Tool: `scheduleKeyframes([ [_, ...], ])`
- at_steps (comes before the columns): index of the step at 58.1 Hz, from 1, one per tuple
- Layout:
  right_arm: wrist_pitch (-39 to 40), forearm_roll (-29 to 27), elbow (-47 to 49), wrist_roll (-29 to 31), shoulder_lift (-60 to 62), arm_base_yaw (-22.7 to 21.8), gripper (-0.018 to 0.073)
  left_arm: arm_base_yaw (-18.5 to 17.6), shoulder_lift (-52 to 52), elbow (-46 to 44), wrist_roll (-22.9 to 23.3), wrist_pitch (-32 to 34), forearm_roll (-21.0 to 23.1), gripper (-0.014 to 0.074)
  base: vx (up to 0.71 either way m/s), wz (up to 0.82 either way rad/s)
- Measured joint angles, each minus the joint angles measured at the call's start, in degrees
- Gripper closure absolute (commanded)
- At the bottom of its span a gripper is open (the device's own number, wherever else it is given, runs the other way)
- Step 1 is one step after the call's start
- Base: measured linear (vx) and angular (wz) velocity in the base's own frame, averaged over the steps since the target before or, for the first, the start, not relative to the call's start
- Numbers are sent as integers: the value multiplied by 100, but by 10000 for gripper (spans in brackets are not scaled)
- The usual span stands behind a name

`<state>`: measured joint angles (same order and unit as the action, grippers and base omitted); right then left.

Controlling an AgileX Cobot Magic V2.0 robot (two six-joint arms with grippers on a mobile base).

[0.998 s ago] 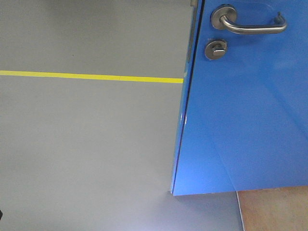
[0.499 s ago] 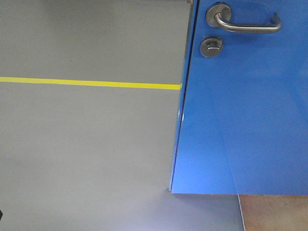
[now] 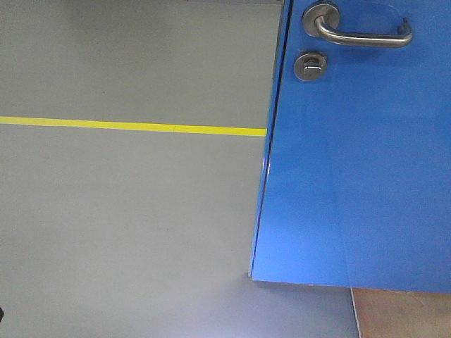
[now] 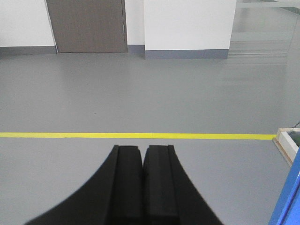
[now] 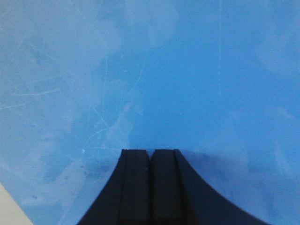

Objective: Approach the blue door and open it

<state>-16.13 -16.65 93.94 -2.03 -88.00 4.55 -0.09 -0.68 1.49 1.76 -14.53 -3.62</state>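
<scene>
Blue door (image 5: 187, 70) against right claw (image 5: 150, 154) (pinched).

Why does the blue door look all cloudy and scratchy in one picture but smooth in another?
In the right wrist view the camera is very near the blue door, so pale smudges and fine scratches show. In the front view the door is farther off and looks smooth and glossy, with soft reflections.

Bright blue door (image 3: 359, 176) with a silver handle (image 3: 359, 35) and lock (image 3: 310, 66); plain grey floor (image 3: 127, 225) crossed by a yellow line (image 3: 127, 127); both tools black (image 4: 143, 187) (image 5: 150, 187).
</scene>
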Motion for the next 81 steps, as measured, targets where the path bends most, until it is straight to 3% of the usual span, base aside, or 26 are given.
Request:
scheduleKeyframes([
  [19, -25, 0, 0, 0, 87, 0, 547, 0, 0, 0, 0, 0, 0, 524, 1, 0],
  [51, -62, 6, -236, 0, 1310, 0, 547, 0, 0, 0, 0, 0, 0, 524, 0, 0],
  [57, 109, 79, -676, 29, 1661, 0, 547, 0, 0, 0, 0, 0, 0, 524, 0, 0],
  [67, 472, 754, -1853, 562, 2426, 0, 547, 0, 0, 0, 0, 0, 0, 524, 0, 0],
  [81, 477, 1208, -4057, 977, 3840, 0, 547, 0, 0, 0, 0, 0, 0, 524, 0, 0],
])
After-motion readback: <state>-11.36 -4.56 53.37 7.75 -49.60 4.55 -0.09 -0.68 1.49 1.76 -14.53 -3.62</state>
